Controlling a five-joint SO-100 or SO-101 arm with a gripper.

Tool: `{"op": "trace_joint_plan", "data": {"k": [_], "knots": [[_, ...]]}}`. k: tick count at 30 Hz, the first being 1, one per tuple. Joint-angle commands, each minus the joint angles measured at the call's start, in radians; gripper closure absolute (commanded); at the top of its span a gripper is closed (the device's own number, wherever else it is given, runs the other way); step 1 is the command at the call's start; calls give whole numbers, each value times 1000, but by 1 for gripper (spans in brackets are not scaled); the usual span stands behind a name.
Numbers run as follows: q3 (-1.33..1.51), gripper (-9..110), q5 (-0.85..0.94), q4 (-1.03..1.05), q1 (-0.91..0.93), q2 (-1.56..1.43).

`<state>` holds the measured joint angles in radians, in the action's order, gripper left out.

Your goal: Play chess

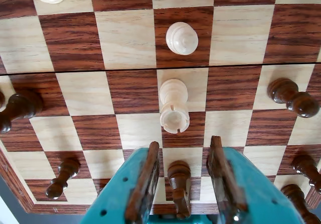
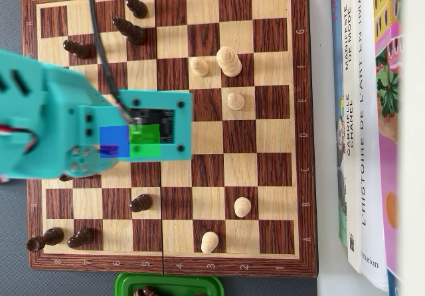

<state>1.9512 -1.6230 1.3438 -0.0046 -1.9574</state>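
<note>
Here our open gripper straddles an upright dark pawn, the white rook just beyond, farther out.

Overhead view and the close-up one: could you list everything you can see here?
Chessboard: one, brown and cream wood, fills most of the overhead view.
Light pieces: five showing overhead, cream, right half of the board; the arm may hide more.
Light rook: one, cream, just ahead of the gripper in the wrist view.
Dark pieces: six clear overhead, dark brown, left half, three near the top and three near the bottom.
Dark pawn: one, dark brown, between the jaws.
Green tray: one, below the board's bottom edge.
Books: several, white and colourful, right of the board.
Arm: one, teal, over the board's left side.
Gripper: one, teal with wood-lined fingers, open.
</note>
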Motion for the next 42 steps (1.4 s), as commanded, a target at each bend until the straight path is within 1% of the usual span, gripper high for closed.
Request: {"op": "trace_joint_plan", "data": {"k": [1, 10, 18, 33, 42], "knots": [[9, 86, -5, -2, -2, -109], [101, 86, 0, -8, 12, -357], [265, 86, -5, -26, 35, -620], [580, 86, 3, -390, 28, -951], [746, 86, 2, -680, 25, -1080]]}}
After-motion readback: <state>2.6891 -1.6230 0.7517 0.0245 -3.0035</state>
